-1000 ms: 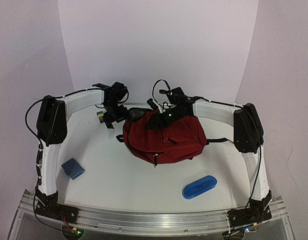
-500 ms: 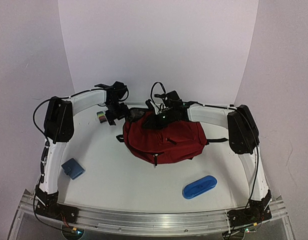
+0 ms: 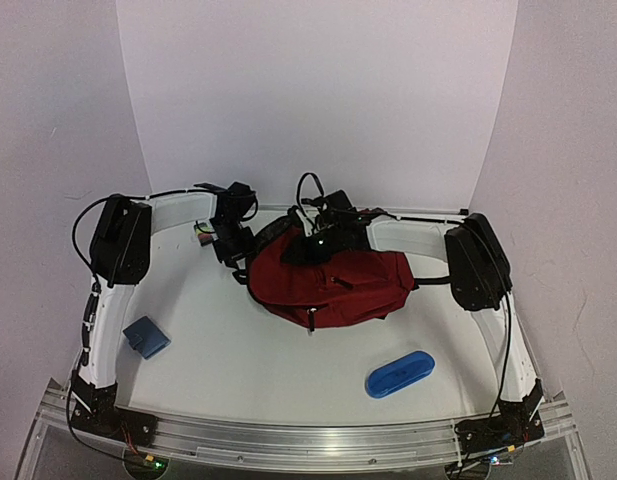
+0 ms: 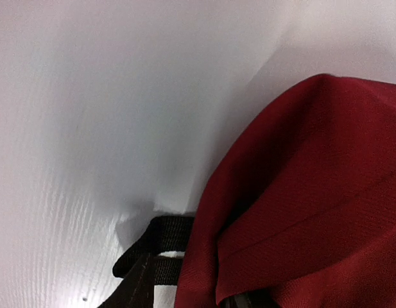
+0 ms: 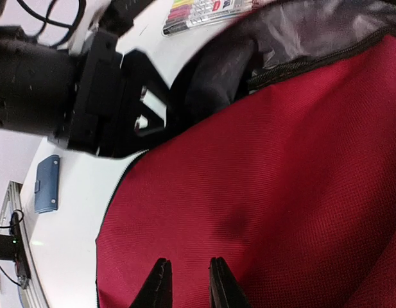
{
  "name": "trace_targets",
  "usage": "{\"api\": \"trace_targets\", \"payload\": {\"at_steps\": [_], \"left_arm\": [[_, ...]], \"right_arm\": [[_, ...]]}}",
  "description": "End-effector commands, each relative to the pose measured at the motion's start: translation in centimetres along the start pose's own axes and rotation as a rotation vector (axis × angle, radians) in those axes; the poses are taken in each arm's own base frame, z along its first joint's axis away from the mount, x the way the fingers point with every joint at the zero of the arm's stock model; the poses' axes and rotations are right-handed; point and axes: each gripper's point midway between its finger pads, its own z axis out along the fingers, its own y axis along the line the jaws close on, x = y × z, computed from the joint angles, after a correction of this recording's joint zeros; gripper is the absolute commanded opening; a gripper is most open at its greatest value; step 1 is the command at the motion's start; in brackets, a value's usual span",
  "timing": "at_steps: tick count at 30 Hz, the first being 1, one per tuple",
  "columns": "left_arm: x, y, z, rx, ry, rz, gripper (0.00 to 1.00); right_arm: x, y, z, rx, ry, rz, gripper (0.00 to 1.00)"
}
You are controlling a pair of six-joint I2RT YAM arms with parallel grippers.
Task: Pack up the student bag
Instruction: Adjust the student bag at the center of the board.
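The white surface (image 3: 238, 370) carries a dark red backpack (image 3: 333, 290) at mid-rear. An oblong blue case (image 3: 399, 373) lies front-right of the backpack, a small blue pouch (image 3: 146, 337) front-left, and a marker pack (image 5: 207, 11) just behind its left side.

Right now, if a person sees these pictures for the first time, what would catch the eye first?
The dark red student bag in the middle of the white table, with the left arm and right arm bent in toward its far end. After that, the bright blue oblong case lying near the front right, apart from the bag.
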Motion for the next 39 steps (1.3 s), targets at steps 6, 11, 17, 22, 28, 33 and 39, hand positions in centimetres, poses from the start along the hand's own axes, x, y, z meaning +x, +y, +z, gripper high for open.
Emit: {"api": "trace_targets", "payload": {"at_steps": [6, 11, 17, 22, 28, 33, 39], "left_arm": [[3.6, -0.4, -7.3, 0.029, 0.057, 0.042, 0.0], [3.1, -0.7, -11.1, 0.045, 0.024, 0.052, 0.0], [4.4, 0.0, -13.4, 0.035, 0.075, 0.049, 0.0], [4.7, -0.3, -13.5, 0.077, 0.081, 0.029, 0.0], [4.3, -1.9, -12.6, 0.114, 0.097, 0.023, 0.0], [4.2, -2.3, -12.7, 0.129, 0.1, 0.023, 0.0], [4.9, -1.9, -13.6, 0.132, 0.112, 0.024, 0.0]], "right_arm": [[1.4, -4.3, 1.0, 0.202, 0.011, -0.101, 0.17], [1.5, -5.9, 0.0, 0.311, 0.023, -0.157, 0.12], [-0.4, -8.3, -2.0, 0.422, 0.014, -0.186, 0.1], [-0.6, -2.4, -3.4, 0.096, 0.041, -0.237, 0.25], [0.1, 6.0, -7.1, -0.205, 0.047, -0.338, 0.29], [3.4, 6.7, -6.3, -0.201, 0.118, -0.341, 0.23], [5.4, 2.4, -2.1, -0.061, 0.179, -0.296, 0.16]]}}
